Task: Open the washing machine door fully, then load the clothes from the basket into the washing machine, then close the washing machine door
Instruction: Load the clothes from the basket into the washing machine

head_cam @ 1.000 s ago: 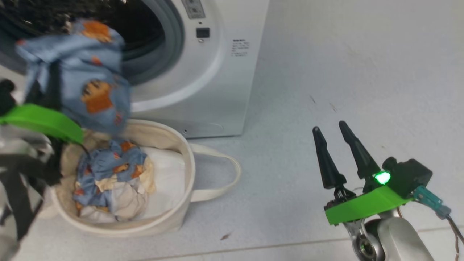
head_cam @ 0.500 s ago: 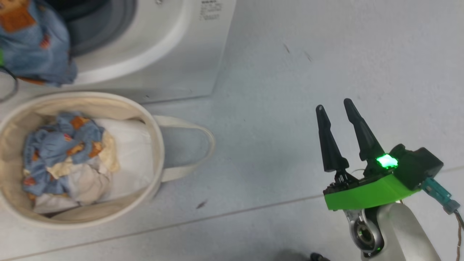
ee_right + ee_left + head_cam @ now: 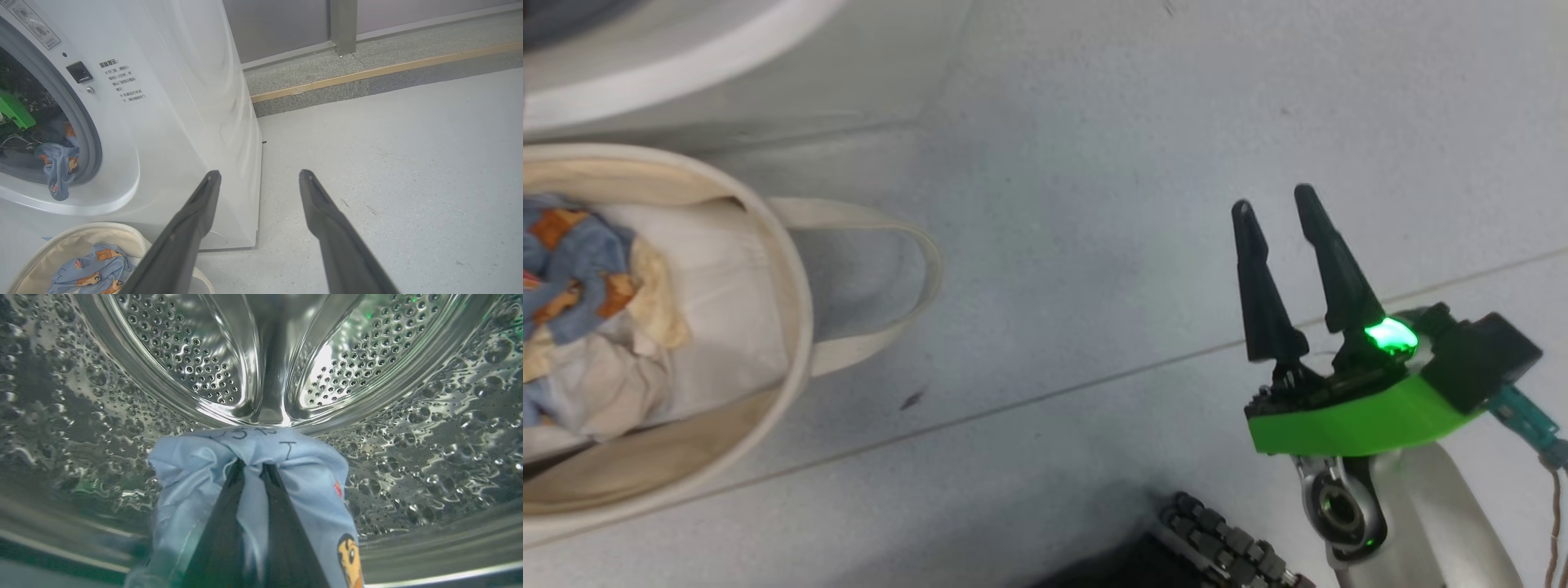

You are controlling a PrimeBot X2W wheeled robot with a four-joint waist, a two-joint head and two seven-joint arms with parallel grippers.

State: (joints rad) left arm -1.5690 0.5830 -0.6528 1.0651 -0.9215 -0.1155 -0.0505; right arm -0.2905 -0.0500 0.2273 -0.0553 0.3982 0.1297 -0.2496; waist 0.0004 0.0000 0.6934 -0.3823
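Observation:
Inside the steel drum (image 3: 184,355) of the washing machine (image 3: 184,102), my left gripper (image 3: 251,465) is shut on a light-blue garment (image 3: 310,486) of the clothes, which drapes over both fingers. From the right wrist view that garment (image 3: 59,171) hangs over the grey ring of the drum mouth. The basket (image 3: 796,327) stands on the floor in front of the machine, with more clothes (image 3: 572,269) bunched in it. My right gripper (image 3: 1274,200) hovers open and empty over the floor to the right. The washing machine door is out of view.
One loop handle (image 3: 915,253) of the basket sticks out from its rim toward my right gripper. A low grey kerb with a wooden strip (image 3: 367,73) runs along the wall behind the machine. A black ribbed part (image 3: 1225,547) sits at the head view's bottom edge.
The head camera has swung, sliding machine and basket up and left in its picture. The left gripper with the blue garment has gone out of that picture toward the drum. The right gripper stays open.

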